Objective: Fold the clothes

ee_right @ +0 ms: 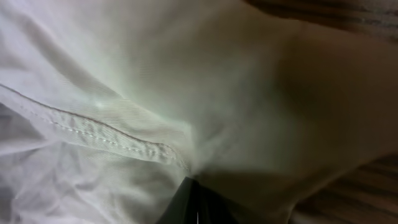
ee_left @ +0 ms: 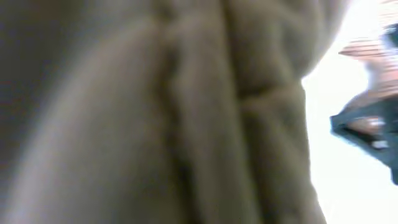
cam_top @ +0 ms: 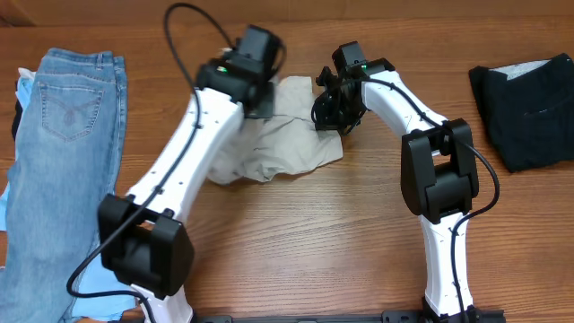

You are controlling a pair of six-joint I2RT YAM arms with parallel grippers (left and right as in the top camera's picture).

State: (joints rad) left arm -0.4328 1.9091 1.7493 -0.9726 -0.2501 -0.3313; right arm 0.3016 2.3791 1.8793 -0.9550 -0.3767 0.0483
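While the left fingers [cam_top: 259,99] hold part of the beige shorts [cam_top: 287,148] up, I cannot tell if the right fingers pinch them too.

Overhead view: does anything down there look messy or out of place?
Yes. The beige shorts lie in a crumpled heap in the middle, bunched and wrinkled rather than spread flat. The jeans on the left and the black garment on the right lie flatter and look tidier.

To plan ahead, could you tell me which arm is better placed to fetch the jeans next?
Likely left: the jeans lie nearest the left arm; the right arm is beyond the shorts.
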